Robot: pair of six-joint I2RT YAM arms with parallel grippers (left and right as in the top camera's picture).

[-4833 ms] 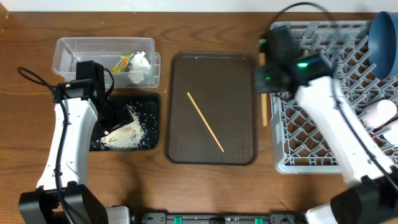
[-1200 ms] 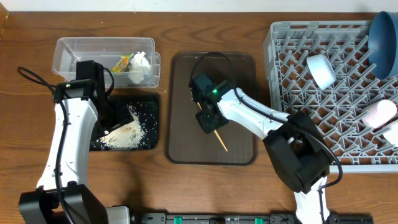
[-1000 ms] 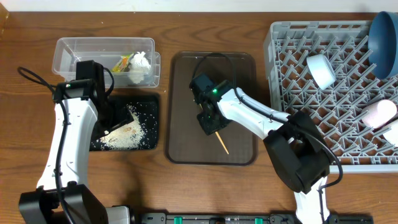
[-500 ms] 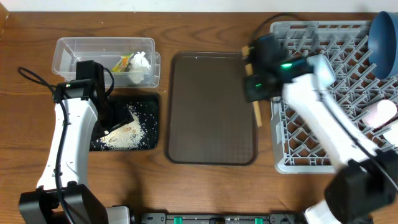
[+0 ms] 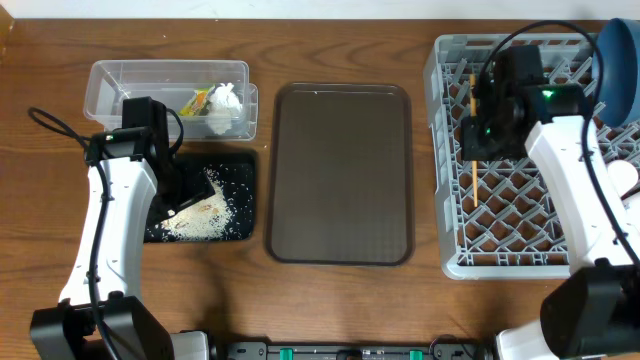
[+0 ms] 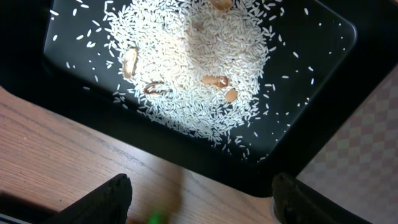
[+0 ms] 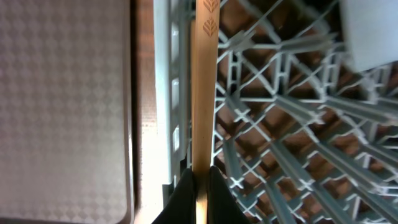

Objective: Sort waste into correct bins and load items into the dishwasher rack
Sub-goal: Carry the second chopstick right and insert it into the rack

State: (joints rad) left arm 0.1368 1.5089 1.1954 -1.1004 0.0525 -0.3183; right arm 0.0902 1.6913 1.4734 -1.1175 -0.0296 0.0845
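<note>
My right gripper (image 5: 474, 140) (image 7: 201, 175) is shut on a thin wooden chopstick (image 5: 476, 185) (image 7: 204, 87), which runs lengthwise over the left side of the grey dishwasher rack (image 5: 530, 215) (image 7: 280, 124). A dark blue plate (image 5: 620, 60) stands in the rack's far right corner. My left gripper (image 5: 182, 203) (image 6: 202, 200) hangs open over the near edge of the black tray (image 5: 232, 170) (image 6: 311, 146), with nothing between its fingers. White rice scraps (image 5: 205, 218) (image 6: 193, 62) lie heaped in that tray. The clear tub (image 5: 120, 80) holds the snack wrapper (image 5: 199, 100) and the white tissue (image 5: 226, 98).
A brown serving tray (image 5: 340, 170) (image 7: 62, 93) lies between the black tray and the rack, with nothing on it. A white cup (image 7: 370, 31) sits in the rack to the right of the chopstick. A strip of wooden table shows between serving tray and rack.
My right gripper has carried the chopstick rightward from the gap beside the serving tray to above the rack's left side. The left arm has not moved.
</note>
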